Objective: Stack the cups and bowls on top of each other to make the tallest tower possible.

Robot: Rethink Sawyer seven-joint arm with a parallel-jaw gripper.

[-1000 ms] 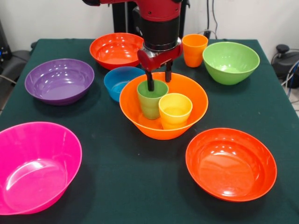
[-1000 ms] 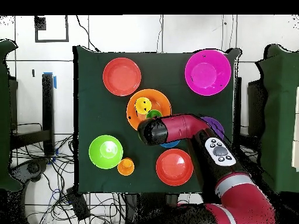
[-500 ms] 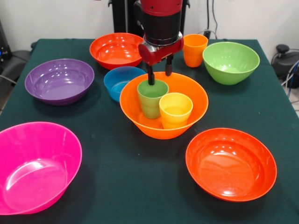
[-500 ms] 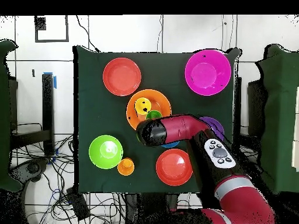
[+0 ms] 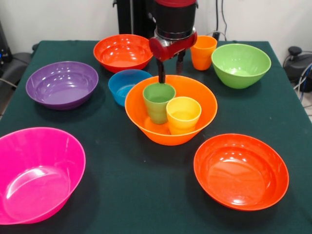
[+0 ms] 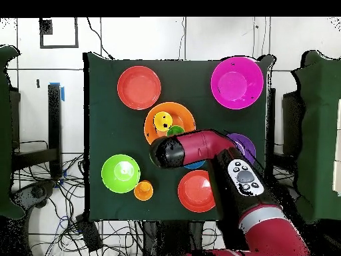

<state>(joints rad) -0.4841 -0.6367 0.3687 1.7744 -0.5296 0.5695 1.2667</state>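
**Tower barely begun: two cups sit in the base bowl, end effector lifts away empty**

The large light orange bowl point(image 5: 170, 117) stands mid-table as the base. Inside it the green cup point(image 5: 159, 102) and the yellow cup point(image 5: 183, 115) stand upright side by side, touching or nearly so; neither is nested in the other. I judge the stack to be at an early stage: nothing yet rises above the base bowl's contents.

Still loose on the table point(image 5: 122, 180) are the orange cup point(image 5: 203, 52), the lime green bowl point(image 5: 241, 65), the small blue bowl point(image 5: 126, 86), the purple bowl point(image 5: 62, 84), the pink bowl point(image 5: 36, 173) and two red-orange bowls point(image 5: 122, 51) point(image 5: 241, 170).

The end effector point(image 5: 170, 73) hangs just above the green cup's far rim, fingers spread and holding nothing.

A second ago one finger reached down inside the green cup; since then the end effector has risen clear of it and shifted slightly toward the orange cup. The cups and bowls have not moved.
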